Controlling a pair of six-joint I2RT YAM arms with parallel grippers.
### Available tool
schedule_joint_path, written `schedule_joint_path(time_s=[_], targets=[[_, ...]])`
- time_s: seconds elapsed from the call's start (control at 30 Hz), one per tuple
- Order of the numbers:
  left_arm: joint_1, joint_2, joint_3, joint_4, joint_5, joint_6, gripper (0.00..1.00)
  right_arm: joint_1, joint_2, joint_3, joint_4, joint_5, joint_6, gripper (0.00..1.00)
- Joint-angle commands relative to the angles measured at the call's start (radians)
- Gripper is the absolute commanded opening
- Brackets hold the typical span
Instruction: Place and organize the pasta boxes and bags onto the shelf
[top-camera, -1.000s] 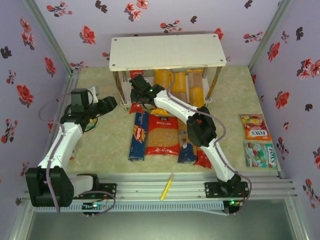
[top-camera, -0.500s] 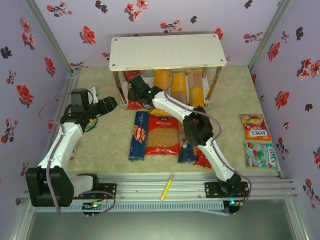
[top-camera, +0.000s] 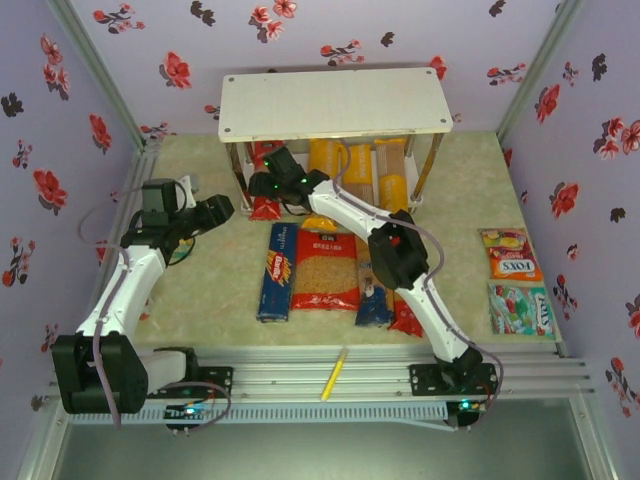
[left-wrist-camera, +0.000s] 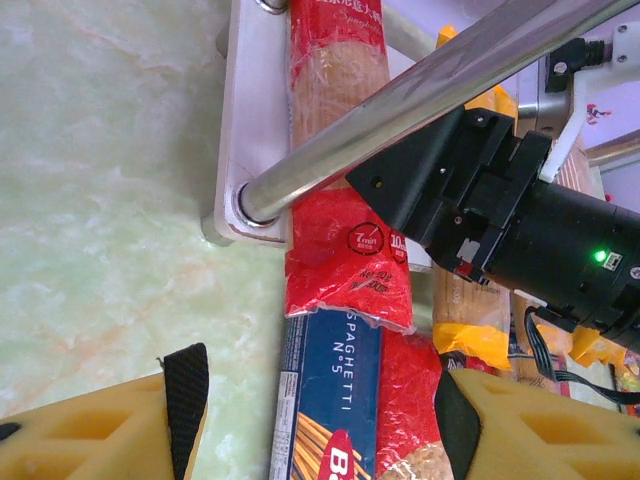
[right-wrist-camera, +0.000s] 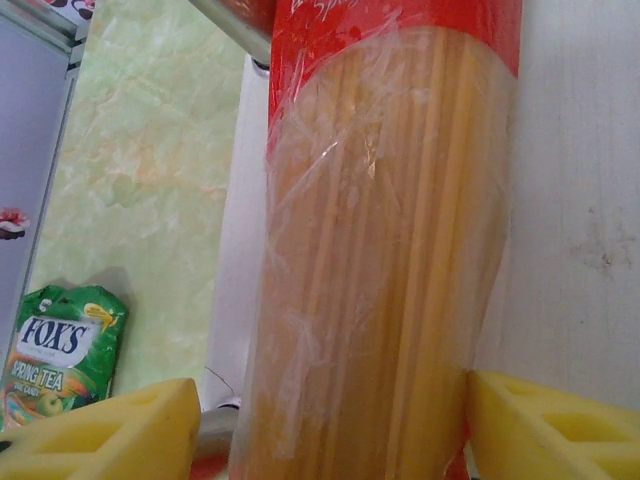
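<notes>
Pasta packs left on the table, just past the yellow pen (top-camera: 333, 375) by the rail, come to four by my count: one dark-blue box (top-camera: 276, 270), one wide red bag (top-camera: 324, 270), one blue-ended bag (top-camera: 372, 295) and one red-ended bag (top-camera: 406, 320). The right arm covers part of that last pair, so I wouldn't swear to it. Two sweets packets, orange (top-camera: 510, 255) and green (top-camera: 520, 308), sit off to the right and aren't part of the job. The left gripper (top-camera: 218, 208) hangs just left of the box's far end, jaws apart, nothing in them. Further back, the right gripper (right-wrist-camera: 330, 425) is at the left end of the shelf (top-camera: 335, 105), low tier. Its fingers are spread either side of a red-topped spaghetti bag (right-wrist-camera: 380, 250) lying on the white board, so I read that as let go, not gripped. Three yellow-orange bags (top-camera: 358, 165) lie beside it. So this looks like the drop-off step. Next it needs to back straight out without dragging the bag or clipping the post, and maybe nudge in the overhanging near end.
</notes>
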Motion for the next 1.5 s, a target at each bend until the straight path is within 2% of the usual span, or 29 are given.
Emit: schedule_joint_path(time_s=[0.0,0.07,0.23,0.43,0.5,0.63,0.77,0.87,1.07,1.23,1.47], targets=[[0.013,0.005,-0.003,-0.004,0.020,0.022,0.64,-0.010,-0.050,-0.016,0.100,-0.143,0.057,0.71],[0.016,0.005,-0.005,-0.003,0.020,0.024,0.64,-0.010,-0.076,-0.045,0.096,-0.135,0.051,0.71],[0.017,0.006,-0.011,0.003,0.020,0.024,0.64,-0.010,-0.187,-0.179,0.078,-0.027,-0.025,0.72],[0.017,-0.009,-0.041,0.046,0.014,0.015,0.63,-0.010,-0.383,-0.459,0.217,0.004,-0.078,0.74],[0.018,-0.025,-0.059,0.068,-0.002,0.013,0.63,-0.010,-0.446,-0.529,0.208,0.006,-0.093,0.74],[0.009,-0.056,-0.084,0.061,-0.031,0.041,0.62,-0.001,-0.607,-0.653,0.067,0.058,-0.147,0.74],[-0.053,-0.116,-0.135,0.049,-0.094,0.066,0.62,0.007,-0.791,-0.780,-0.186,0.227,-0.185,0.74],[-0.108,-0.173,-0.177,0.049,-0.145,0.067,0.62,0.001,-0.926,-0.898,-0.370,0.343,-0.110,0.76],[-0.136,-0.211,-0.200,0.055,-0.153,0.049,0.65,-0.020,-1.173,-1.174,-0.547,0.361,0.095,0.78],[-0.137,-0.155,-0.160,0.053,-0.114,0.049,0.65,-0.024,-1.279,-1.346,-0.559,0.280,0.204,0.82],[-0.135,-0.109,-0.132,0.086,-0.083,0.022,0.65,-0.038,-1.287,-1.473,-0.542,0.270,0.256,0.84]])
